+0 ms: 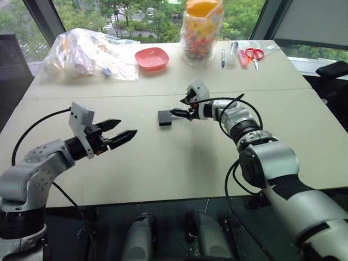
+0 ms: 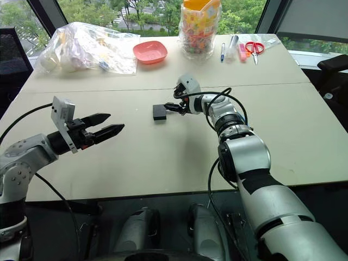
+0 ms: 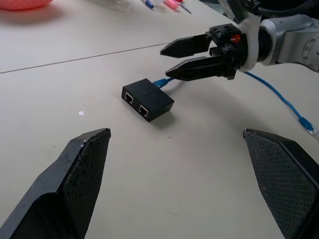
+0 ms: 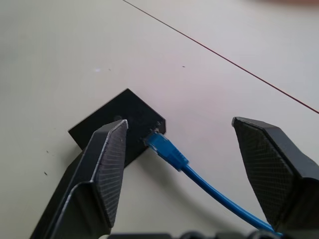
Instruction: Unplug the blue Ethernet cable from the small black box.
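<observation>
head stereo overhead; wrist cameras close

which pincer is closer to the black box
Right. The right pincer hovers open just beside the black box, straddling the blue cable at its plug. The left pincer is open, well short of it.

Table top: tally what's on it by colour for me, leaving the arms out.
Black: 1, the small black box
Blue: 2, the blue Ethernet cable, a pen
Pink or red: 3, bowl, scissors, pink item
Clear: 3, plastic bag, bagged colourful container, small packaging
Total: 9
</observation>
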